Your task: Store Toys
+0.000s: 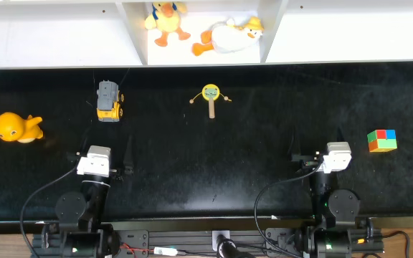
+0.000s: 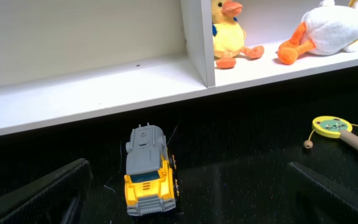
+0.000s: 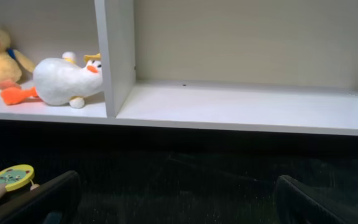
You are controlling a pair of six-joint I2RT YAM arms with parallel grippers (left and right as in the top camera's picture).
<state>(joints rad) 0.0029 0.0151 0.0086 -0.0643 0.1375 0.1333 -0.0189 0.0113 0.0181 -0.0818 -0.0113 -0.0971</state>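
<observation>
Left gripper (image 1: 95,159) hangs released, fingers spread, arm folded low by the black worktop's (image 1: 192,172) front edge. A yellow-and-grey plastic toy truck (image 1: 108,101) sits just ahead of it. Right gripper (image 1: 335,156) is equally released, with a multicoloured cube (image 1: 381,140) near the right edge. A green-faced wooden rattle (image 1: 211,95) lies mid-worktop and a round yellow duck toy (image 1: 18,127) sits near the left edge. The white shelf (image 1: 63,50) holds two plush birds.

Six toys are counted. Two are plush, placed at twelve o'clock: one yellow duck (image 1: 167,21) and one white goose (image 1: 228,36). One toy truck (image 1: 108,100) is seen at ten o'clock, one rattle (image 1: 211,97) near twelve, one yellow rubber animal (image 1: 18,127) at nine, and one colour cube (image 1: 381,140) at three.
</observation>
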